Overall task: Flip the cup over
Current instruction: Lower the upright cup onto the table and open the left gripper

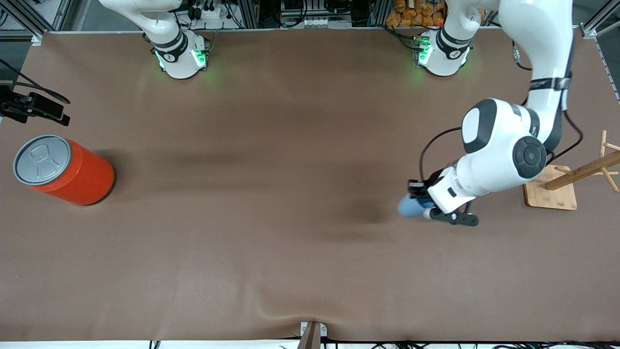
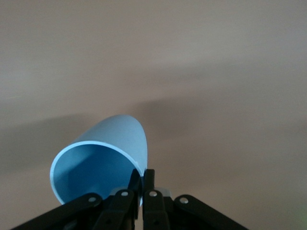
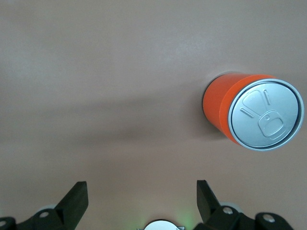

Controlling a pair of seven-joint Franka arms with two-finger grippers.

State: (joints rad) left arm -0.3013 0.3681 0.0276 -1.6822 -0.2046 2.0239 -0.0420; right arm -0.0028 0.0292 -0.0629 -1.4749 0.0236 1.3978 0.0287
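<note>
A: What else is on the table (image 1: pixel 290 169) besides the cup?

B: One orange can (image 1: pixel 65 169) with a grey pull-tab lid, upright at the right arm's end, and one wooden rack (image 1: pixel 576 177) on a square base at the left arm's end. Between them the brown surface is bare — nothing stands close to the cup.

A: So the count?

B: One cup, one can, one rack, two arms.

A: Where is the cup (image 1: pixel 410 206)?

B: In the air over the table near the left arm's end, well apart from the rack's base. The left gripper (image 1: pixel 426 203) has it — in the left wrist view the fingers (image 2: pixel 144 184) are pinched on the rim, one inside the wall and one outside.

A: Which way does it point?

B: It's lying over, roughly sideways. The long axis runs along the table's length; the closed base points toward the right arm's end and the open mouth (image 2: pixel 93 172) faces back toward the gripper.

A: And the right gripper (image 3: pixel 141 201)?

B: It waits above the can's end of the table, fingers spread wide and holding nothing — the can shows off to one side below it.
</note>
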